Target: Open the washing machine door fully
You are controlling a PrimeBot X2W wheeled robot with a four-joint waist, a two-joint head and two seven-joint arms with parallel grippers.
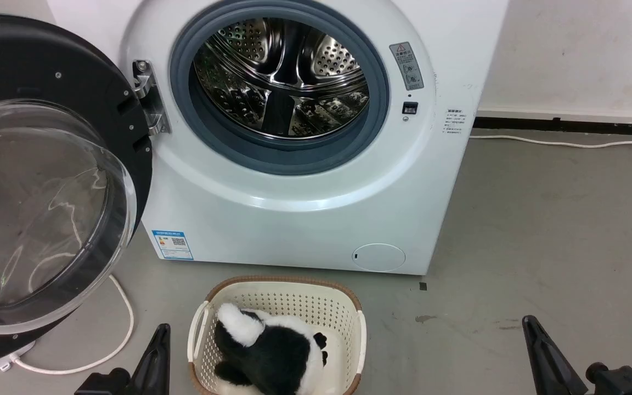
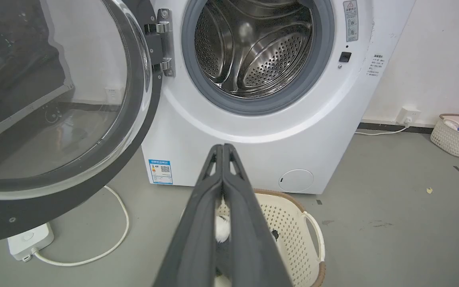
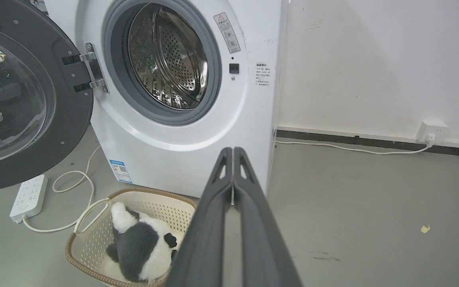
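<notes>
The washing machine door point(image 1: 47, 181), glossy black with a bulging clear glass bowl, stands swung wide to the left on its metal hinge point(image 1: 148, 99); it also shows as the door point(image 2: 54, 99) and the door point(image 3: 22, 95) in the wrist views. The steel drum point(image 1: 280, 77) lies exposed inside the grey rubber ring. My left gripper point(image 1: 159, 329) is low at the lower left, shut and holding nothing, tips together at the left gripper point(image 2: 222, 146). My right gripper point(image 1: 527, 321) sits at the lower right, likewise shut and holding nothing, seen as the right gripper point(image 3: 233, 149). Neither touches the door.
A cream laundry basket point(image 1: 343, 307) with a black-and-white plush toy point(image 1: 269, 345) stands on the floor before the machine. A white power strip point(image 2: 28, 241) and its cord point(image 1: 124, 323) lie under the door. A second basket point(image 2: 458, 135) sits by the right wall. Grey floor lies to the right.
</notes>
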